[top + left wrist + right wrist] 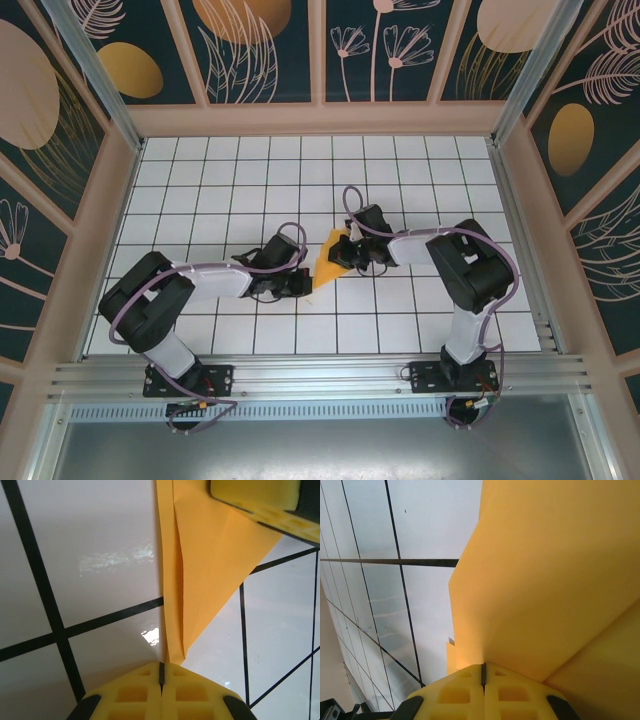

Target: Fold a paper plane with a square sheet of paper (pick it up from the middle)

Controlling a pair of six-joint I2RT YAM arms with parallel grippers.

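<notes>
The orange-yellow paper (328,262) lies on the white grid table (220,190), folded into a pointed wedge with creases. My left gripper (300,284) is shut at the paper's narrow near end. In the left wrist view its closed tips (161,669) touch the folded strip of the paper (200,565), whose end runs just under the right fingertip. My right gripper (349,250) is shut at the paper's far right edge. One of its yellow fingers (255,497) rests on top of the sheet. In the right wrist view its tips (483,669) meet the paper (545,580).
Both arms reach in toward the table's middle from their bases (190,380) at the near rail. Patterned walls (60,150) close in the left, back and right sides. White tiles surround the paper on all sides.
</notes>
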